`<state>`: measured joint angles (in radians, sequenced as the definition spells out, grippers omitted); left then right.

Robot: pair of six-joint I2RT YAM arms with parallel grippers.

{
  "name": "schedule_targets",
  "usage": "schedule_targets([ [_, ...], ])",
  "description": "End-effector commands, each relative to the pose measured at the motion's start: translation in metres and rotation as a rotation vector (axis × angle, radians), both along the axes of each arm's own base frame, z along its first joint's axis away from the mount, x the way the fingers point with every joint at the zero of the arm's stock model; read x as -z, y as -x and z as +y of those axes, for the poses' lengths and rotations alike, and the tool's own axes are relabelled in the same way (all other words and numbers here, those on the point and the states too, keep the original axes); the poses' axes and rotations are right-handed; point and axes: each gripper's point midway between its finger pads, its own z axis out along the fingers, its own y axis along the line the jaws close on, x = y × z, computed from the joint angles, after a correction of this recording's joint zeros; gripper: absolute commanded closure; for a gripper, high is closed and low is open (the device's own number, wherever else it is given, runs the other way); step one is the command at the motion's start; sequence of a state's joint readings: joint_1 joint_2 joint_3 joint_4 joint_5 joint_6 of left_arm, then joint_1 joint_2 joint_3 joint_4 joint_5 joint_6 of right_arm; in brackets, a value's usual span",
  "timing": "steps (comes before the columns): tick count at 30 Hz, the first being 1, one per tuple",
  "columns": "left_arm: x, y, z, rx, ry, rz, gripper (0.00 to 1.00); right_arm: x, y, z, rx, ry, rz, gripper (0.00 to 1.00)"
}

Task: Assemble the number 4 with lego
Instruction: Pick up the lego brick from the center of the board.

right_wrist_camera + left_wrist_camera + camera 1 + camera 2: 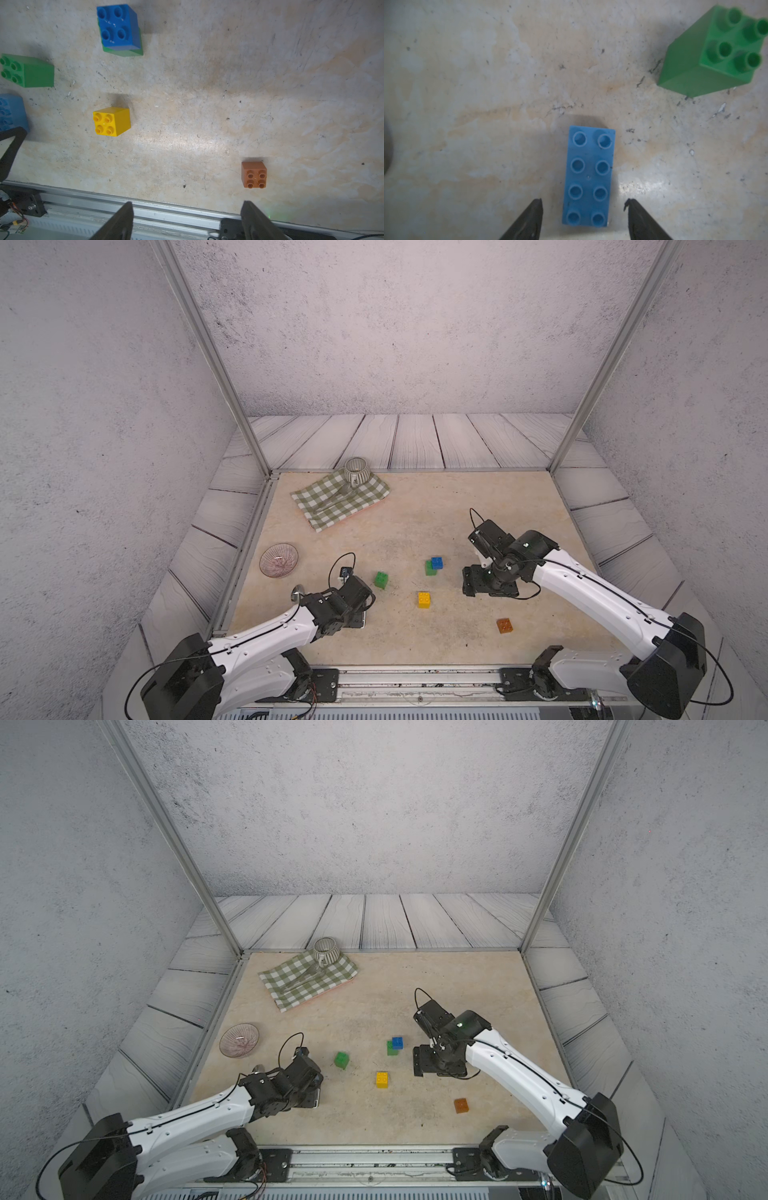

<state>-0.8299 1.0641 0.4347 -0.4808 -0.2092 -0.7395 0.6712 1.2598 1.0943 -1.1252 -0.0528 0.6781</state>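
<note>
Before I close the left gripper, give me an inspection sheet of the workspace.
Surface: beige tabletop, scuffed.
Job's things: long light-blue brick, studs up; dark blue brick stacked on a green brick; second green brick, yellow brick, orange brick apart.
Clutter: checked cloth with mug at the back; glass bowl near the left edge.
Grippers: left gripper open, astride the light-blue brick, gaps both sides; right gripper open, empty.
Cables: wrist cable loops clear of bricks.
Surroundings: grey walls, metal frame posts.

In both top views: even, diffuse light, soft short shadows, wide-angle stretch toward edges. Left wrist view: glare patch on desk (639, 185); green brick (691, 68) slightly blurred. Right wrist view: bright sheen mid-desk, sharper focus.
</note>
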Motion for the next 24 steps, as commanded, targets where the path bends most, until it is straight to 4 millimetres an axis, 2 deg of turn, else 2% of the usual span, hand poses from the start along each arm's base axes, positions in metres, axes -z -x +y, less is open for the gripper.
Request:
schedule_targets([
  [1,0.0028,-0.0014,0.0005,0.011,-0.031,-0.003,0.37,-0.0047,-0.0018,0.0006,0.001,0.003,-0.013,0.17],
  [24,0.0029,0.0011,-0.0024,0.025,-0.071,-0.012,0.59,-0.0011,-0.0012,0.0026,-0.014,-0.002,-0.008,0.15],
])
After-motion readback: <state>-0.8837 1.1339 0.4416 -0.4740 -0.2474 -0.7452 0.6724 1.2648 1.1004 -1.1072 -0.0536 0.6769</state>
